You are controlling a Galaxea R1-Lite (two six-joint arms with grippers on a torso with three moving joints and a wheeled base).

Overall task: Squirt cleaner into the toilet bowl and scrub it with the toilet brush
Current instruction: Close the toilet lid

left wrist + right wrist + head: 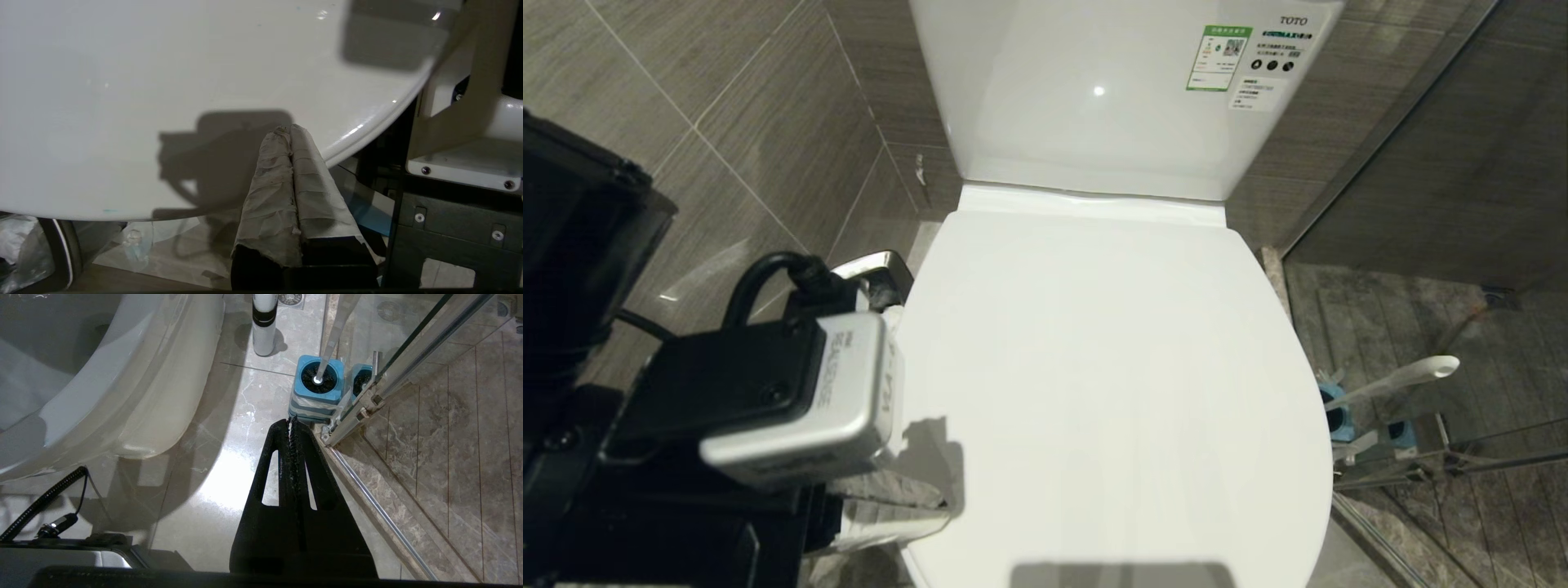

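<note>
Both tools have their fingers pressed together on nothing. My left tool [286,132], wrapped in tape, sits at the near left edge of the toilet bowl's [1111,392] closed lid, its tips visible in my head view below the wrist camera. My right tool [293,424] hangs over open floor beside the glass door [412,355]. Beyond it the toilet brush [327,355] stands in its blue holder [316,396], handle leaning rightward, its top cut off. Farther off stands a white bottle [263,330], top cut off.

My left fingers [304,171] are wrapped in wrinkled, matt grey tape. The glossy white plastic toilet lid [1094,367] shines smoothly. My right fingers [292,457] are matt black plastic above the polished grey stone floor [229,428].
</note>
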